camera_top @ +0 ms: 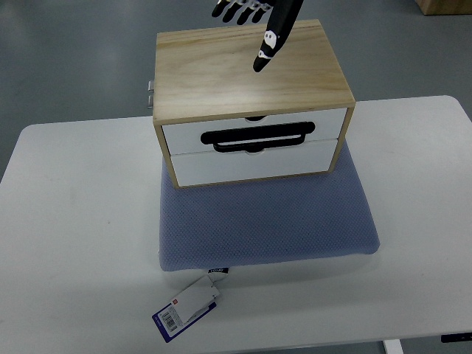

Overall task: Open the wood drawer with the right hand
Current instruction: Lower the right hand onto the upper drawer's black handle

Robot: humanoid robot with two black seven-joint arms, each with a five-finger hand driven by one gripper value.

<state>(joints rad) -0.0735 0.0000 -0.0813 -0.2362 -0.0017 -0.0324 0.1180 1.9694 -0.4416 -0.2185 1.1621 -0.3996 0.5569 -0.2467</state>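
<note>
A wood drawer box [243, 70] stands on a blue-grey cushion [265, 221] at the back middle of the white table [74, 221]. It has two white drawer fronts, upper [181, 136] and lower [251, 166], both shut. A black loop handle [258, 138] lies across the seam between them. A black robot hand [247, 18] comes in at the top edge, above the box's back part. Its fingers are spread and hold nothing, and one digit [267, 48] points down over the box top. I cannot see from which side its arm comes.
A white and blue price tag [188, 306] hangs from the cushion's front edge onto the table. A small metal fitting [150, 92] sticks out at the box's left rear. Grey floor lies beyond the table.
</note>
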